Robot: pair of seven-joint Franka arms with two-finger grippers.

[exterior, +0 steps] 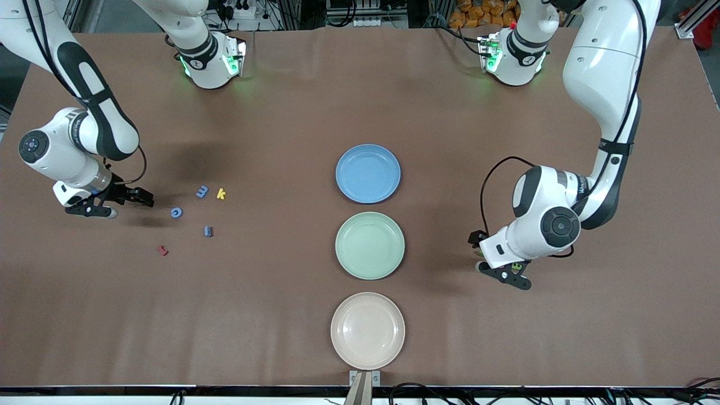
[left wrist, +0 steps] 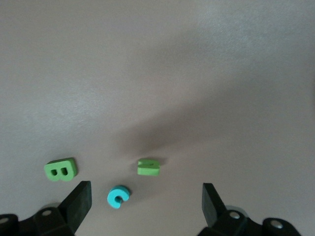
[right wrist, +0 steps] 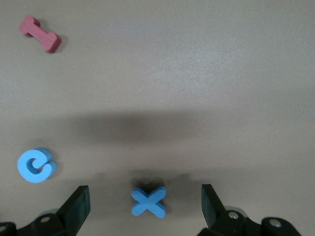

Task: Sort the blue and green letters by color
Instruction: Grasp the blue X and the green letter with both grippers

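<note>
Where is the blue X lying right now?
The blue X lies flat on the table between the open right gripper's fingers in the right wrist view, with the blue G beside it.

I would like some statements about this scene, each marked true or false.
1. All three plates are empty. True: the blue plate, green plate and beige plate hold nothing.
2. The right gripper grips a blue X. False: it is open, with the X lying between its fingers.
3. The left gripper is open. True.
4. The green B lies on the green plate. False: it lies on the table.
</note>
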